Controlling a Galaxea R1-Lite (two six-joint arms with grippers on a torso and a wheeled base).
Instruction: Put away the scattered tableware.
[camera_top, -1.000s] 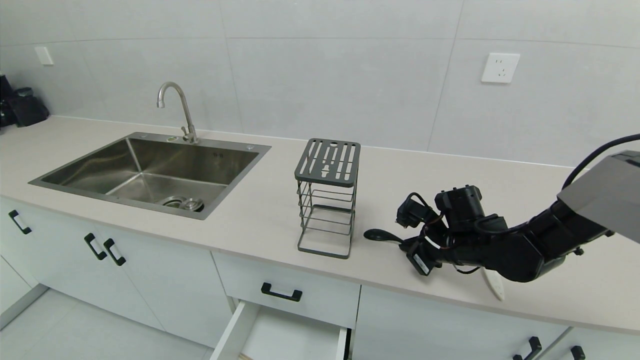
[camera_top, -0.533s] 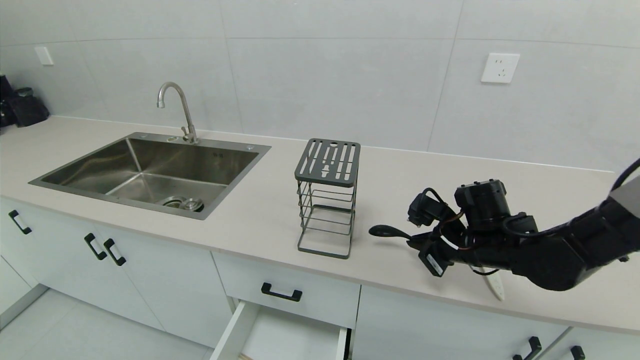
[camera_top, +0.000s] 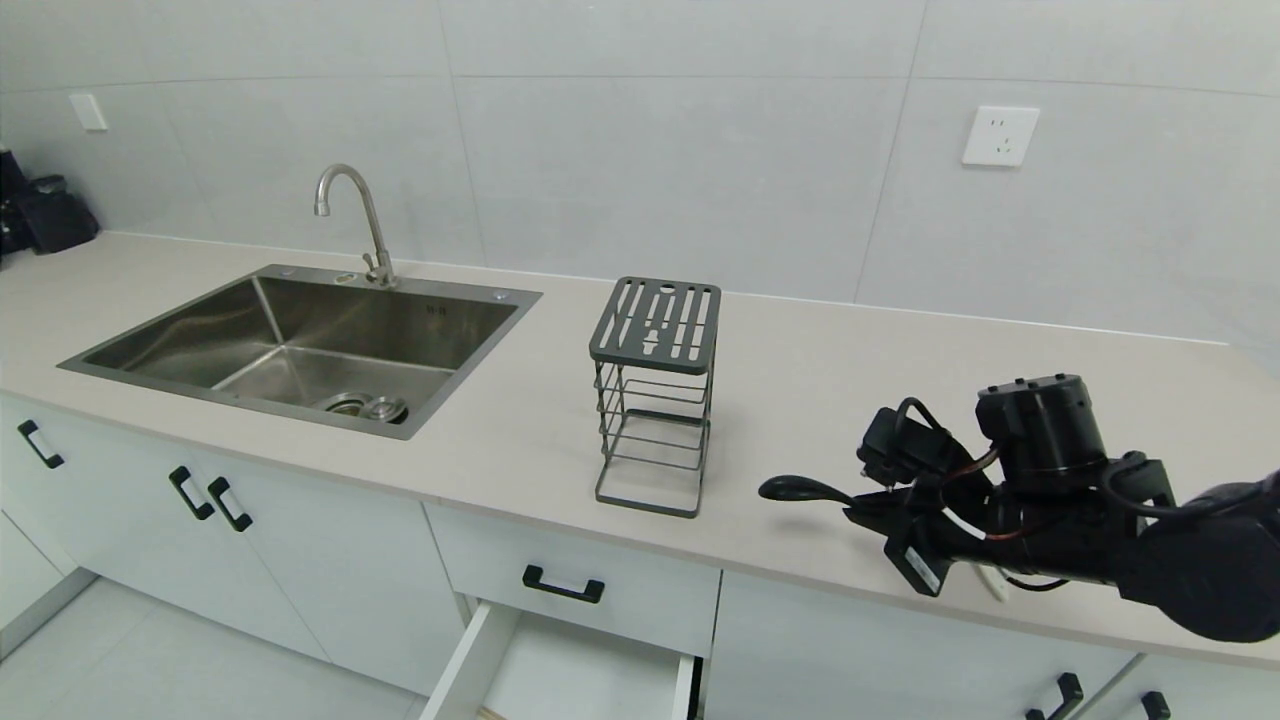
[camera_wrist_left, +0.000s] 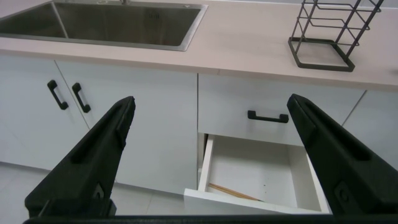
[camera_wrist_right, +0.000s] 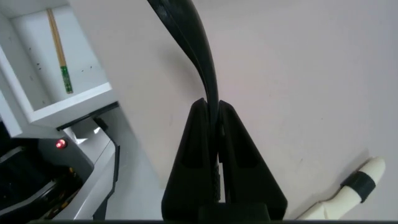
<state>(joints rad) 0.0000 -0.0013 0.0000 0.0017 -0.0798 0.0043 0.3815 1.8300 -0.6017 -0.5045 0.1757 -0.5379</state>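
Because the right gripper (camera_top: 866, 508) pinches the black spoon (camera_top: 800, 489) only by its handle end, above the front edge of the worktop (camera_top: 800, 380), it could swivel or slip short of the open drawer (camera_wrist_left: 249, 168).

The spoon (camera_top: 800, 489) is black, the slotted rack (camera_top: 652, 358) dark grey, the countertop (camera_top: 500, 450) pale beige, the sink (camera_top: 390, 322) silvery steel.

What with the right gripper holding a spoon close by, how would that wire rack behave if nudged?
The wire rack is taller than its base is wide, with a slotted plate on top, so a high push would probably tip it. Its open thin-wire frame looks light, so a low nudge likely slides it on the smooth counter.
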